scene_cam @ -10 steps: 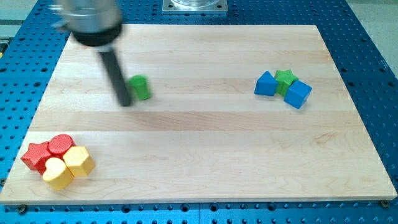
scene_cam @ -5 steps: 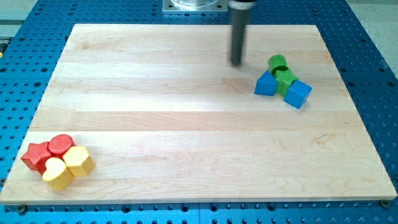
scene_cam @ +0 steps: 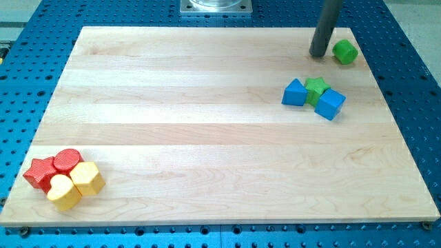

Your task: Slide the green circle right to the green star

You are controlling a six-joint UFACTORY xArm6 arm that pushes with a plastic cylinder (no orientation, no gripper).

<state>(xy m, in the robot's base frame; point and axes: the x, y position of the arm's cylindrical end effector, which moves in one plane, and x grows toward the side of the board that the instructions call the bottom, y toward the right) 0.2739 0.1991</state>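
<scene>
My tip (scene_cam: 318, 54), with no fingers to judge, stands just left of the green circle (scene_cam: 344, 52), above the green star (scene_cam: 316, 87)

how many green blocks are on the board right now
2. The green circle lies near the board's top right corner, just right of my tip. The green star sits below it, wedged between two blue blocks. None looks hidden.
</scene>
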